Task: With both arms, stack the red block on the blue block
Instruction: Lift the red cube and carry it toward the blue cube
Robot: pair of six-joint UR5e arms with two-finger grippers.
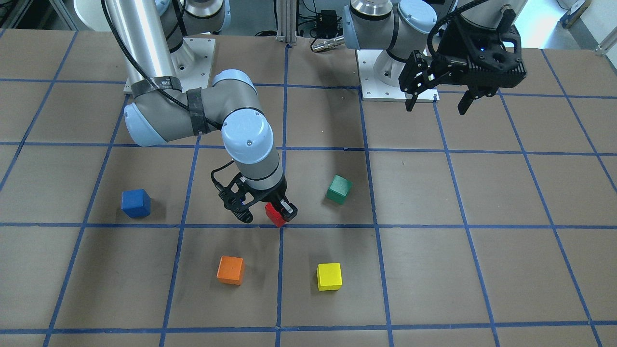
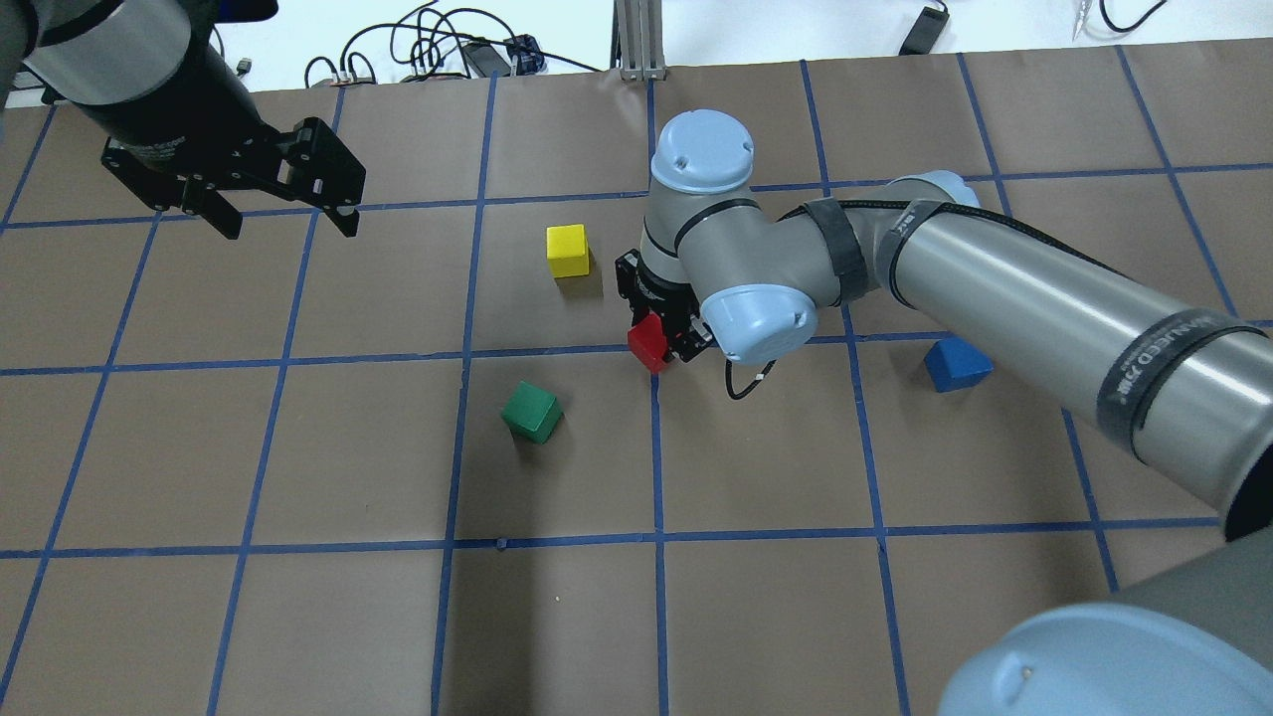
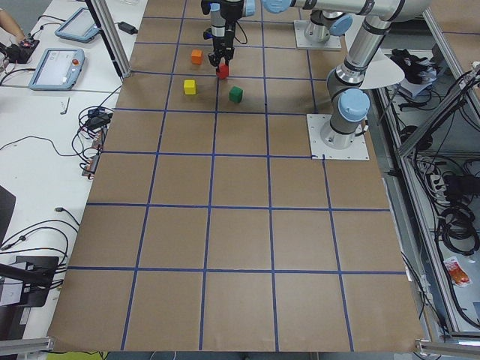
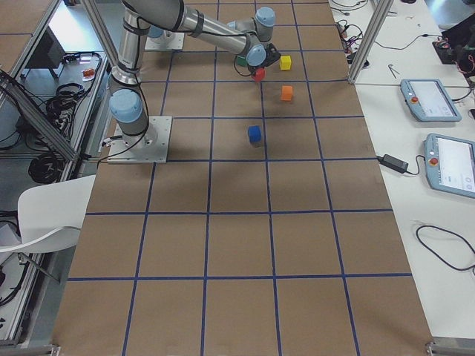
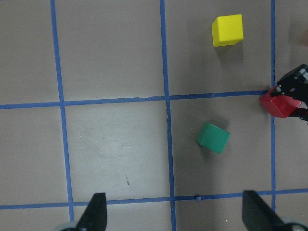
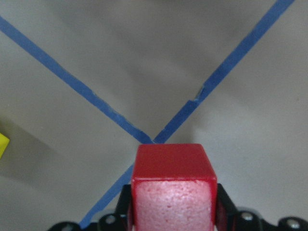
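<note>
Bright, even overhead light in all views, no hard shadows. Front-facing view: broad soft shadow on the table (image 1: 482, 202) at centre, and the blue block (image 1: 136, 203) has a short faint shadow to its right. Overhead view: top edge blown out white. Right wrist view: red block (image 6: 173, 192) at bottom centre, pale sheen on near face, background slightly soft. Side views are sharp.

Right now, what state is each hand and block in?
right hand: shut on the red block
left hand: open, empty, raised
red block: gripped, seemingly just off the table
blue block: on the table, nothing on it
green block: resting free
orange block: resting free
yellow block: resting free
</note>
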